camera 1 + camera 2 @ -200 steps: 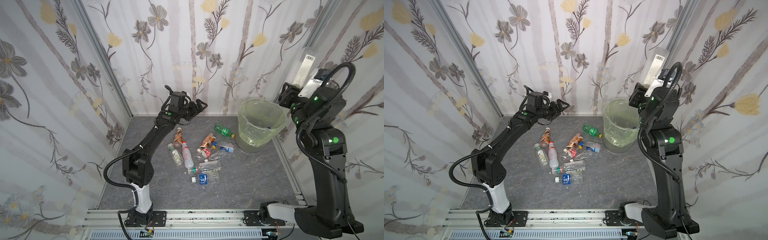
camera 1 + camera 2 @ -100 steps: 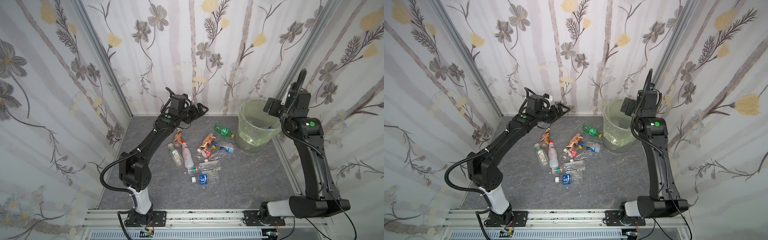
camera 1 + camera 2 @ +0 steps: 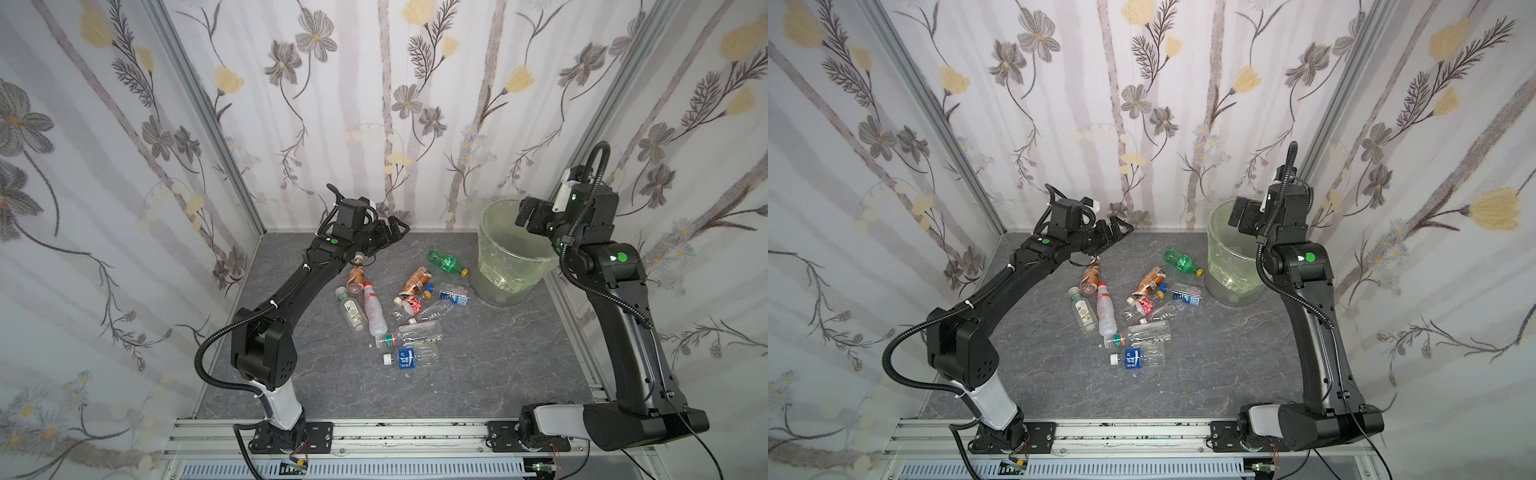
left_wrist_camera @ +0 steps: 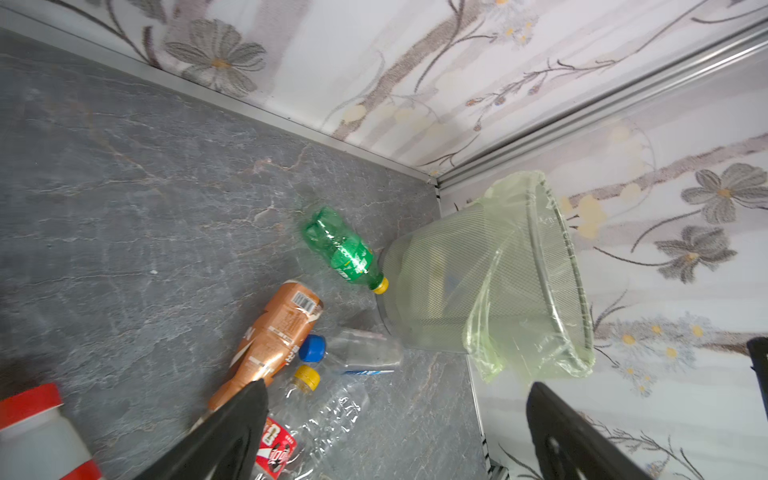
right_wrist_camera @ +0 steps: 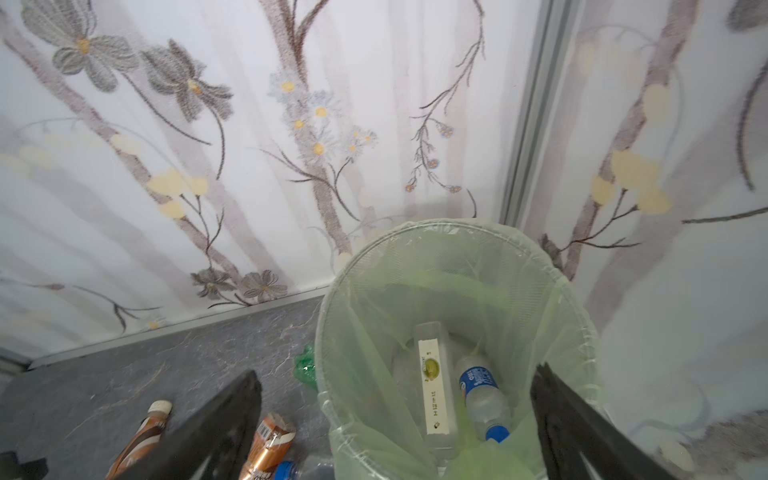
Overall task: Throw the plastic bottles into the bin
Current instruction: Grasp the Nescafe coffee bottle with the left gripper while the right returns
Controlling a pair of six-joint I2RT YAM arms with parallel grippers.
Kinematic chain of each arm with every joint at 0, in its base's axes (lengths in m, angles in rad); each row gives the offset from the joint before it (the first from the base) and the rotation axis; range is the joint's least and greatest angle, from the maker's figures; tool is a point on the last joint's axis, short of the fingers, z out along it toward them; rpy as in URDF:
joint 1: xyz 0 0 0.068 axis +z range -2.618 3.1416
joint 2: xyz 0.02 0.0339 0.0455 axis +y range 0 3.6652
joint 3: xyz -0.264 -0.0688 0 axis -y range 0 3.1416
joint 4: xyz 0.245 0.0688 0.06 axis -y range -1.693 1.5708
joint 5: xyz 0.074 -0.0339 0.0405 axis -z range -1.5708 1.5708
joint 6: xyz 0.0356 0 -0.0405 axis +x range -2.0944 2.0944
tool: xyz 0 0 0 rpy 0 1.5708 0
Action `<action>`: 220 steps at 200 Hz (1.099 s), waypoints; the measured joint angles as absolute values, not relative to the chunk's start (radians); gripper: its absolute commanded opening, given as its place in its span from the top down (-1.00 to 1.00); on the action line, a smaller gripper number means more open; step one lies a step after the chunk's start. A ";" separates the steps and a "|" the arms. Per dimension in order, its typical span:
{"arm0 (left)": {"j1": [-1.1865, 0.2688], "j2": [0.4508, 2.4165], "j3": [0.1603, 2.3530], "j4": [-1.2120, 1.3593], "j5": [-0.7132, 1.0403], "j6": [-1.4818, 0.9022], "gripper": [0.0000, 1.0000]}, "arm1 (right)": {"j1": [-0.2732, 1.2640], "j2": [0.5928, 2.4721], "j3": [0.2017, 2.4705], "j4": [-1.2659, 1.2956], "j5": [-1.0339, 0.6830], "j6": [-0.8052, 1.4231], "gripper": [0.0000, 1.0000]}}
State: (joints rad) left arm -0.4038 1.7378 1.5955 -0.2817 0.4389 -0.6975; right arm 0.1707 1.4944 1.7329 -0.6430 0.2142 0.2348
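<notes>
Flower-paper walls stand round a grey stone-look desk [image 3: 478, 374]. By the right arm sits the round see-through grey bin w/ a thin green bag [image 3: 494, 253]. Two clear bottles [image 5: 432, 386] lie inside it. The right tool [image 3: 527, 214] hangs over the rim, jaws wide, holding nothing. The left tool [image 3: 398, 231] is above the back of the pile, also wide & empty. A pile of small plastic bottles [image 3: 374, 311] lies mid-desk, some overlapping. A green bottle w/ a yellow cap [image 3: 446, 262] lies right by the bin.

Could go wrong: grabbing that one might bump the bin, round bottles might roll off, & the loose bag might catch a tool.
</notes>
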 measured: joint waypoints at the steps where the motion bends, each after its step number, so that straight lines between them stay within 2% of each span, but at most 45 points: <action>1: -0.401 1.735 1.589 -0.282 0.438 -0.696 -1.00 | 0.176 1.494 1.728 -0.641 0.212 0.235 -0.99; 48: -0.313 1.699 1.439 -0.336 0.351 -0.627 -1.00 | 0.329 1.487 1.550 -0.526 0.138 0.253 -0.99; 118: -0.261 1.874 1.519 -0.488 0.196 -0.505 -1.00 | 0.535 1.576 1.408 -0.380 0.082 0.298 -0.99; 190: -0.260 2.080 1.665 -0.588 0.117 -0.419 -0.99 | 0.570 1.637 1.362 -0.307 0.059 0.339 -0.99; 220: -0.260 2.123 1.693 -0.612 0.095 -0.393 -0.85 | 0.570 1.653 1.361 -0.304 0.058 0.339 -0.99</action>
State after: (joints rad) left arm -0.2596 2.1227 1.6928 -0.6125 0.0952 -0.3935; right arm 0.5701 1.6527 1.3613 -0.3038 0.0578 0.3393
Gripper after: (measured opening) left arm 0.946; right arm 0.996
